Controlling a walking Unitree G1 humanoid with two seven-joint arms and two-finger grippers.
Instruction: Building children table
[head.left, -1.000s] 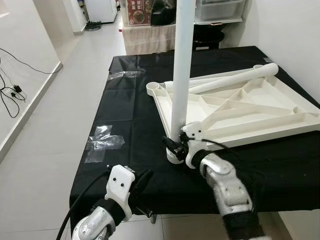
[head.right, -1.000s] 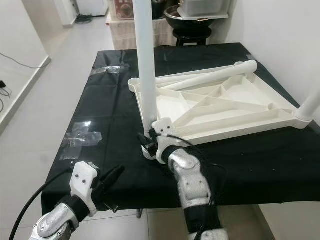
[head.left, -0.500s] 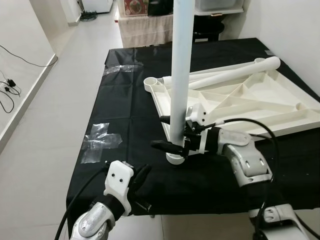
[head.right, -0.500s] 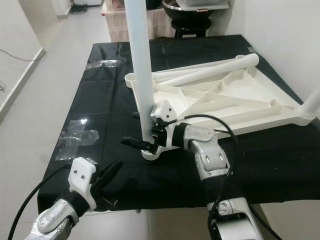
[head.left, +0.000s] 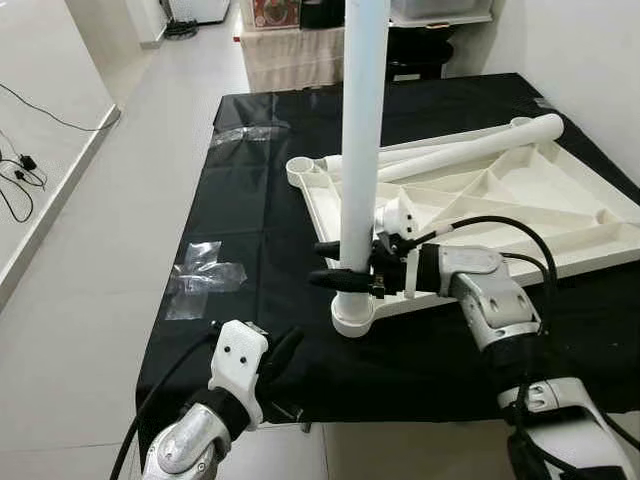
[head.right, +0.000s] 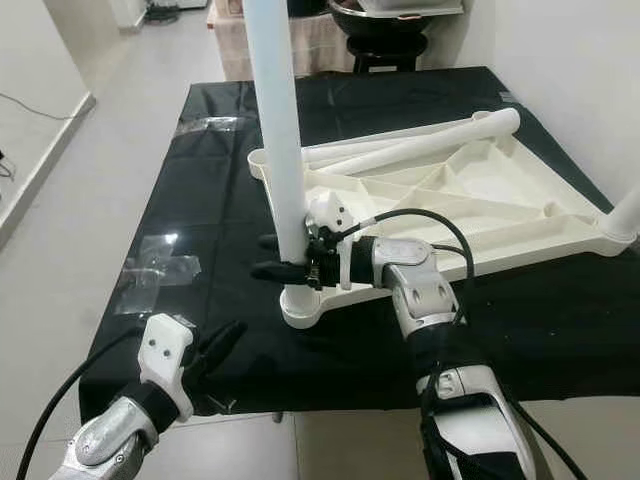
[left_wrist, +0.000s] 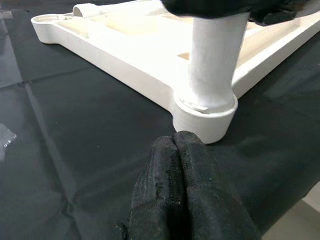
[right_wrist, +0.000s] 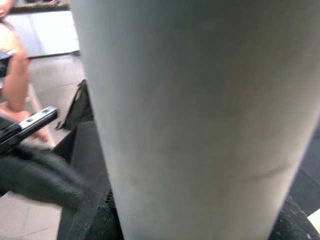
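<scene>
Black-clothed counter (head.left: 250, 230) on pale floor. Near left: left claw (left_wrist: 177, 195) pinched closed, empty, idle. Beyond: right claw (head.left: 345, 265) clamped around upright leg (head.left: 360, 150) seated in upturned tabletop (head.left: 500, 215) near corner socket. Likely tightening; next, regrip and twist.

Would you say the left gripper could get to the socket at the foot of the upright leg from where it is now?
Probably yes. The left gripper, fingers shut, sits at the table's near edge, with bare black cloth between it and the socket. The right gripper clasps the leg higher up, off that path.
</scene>
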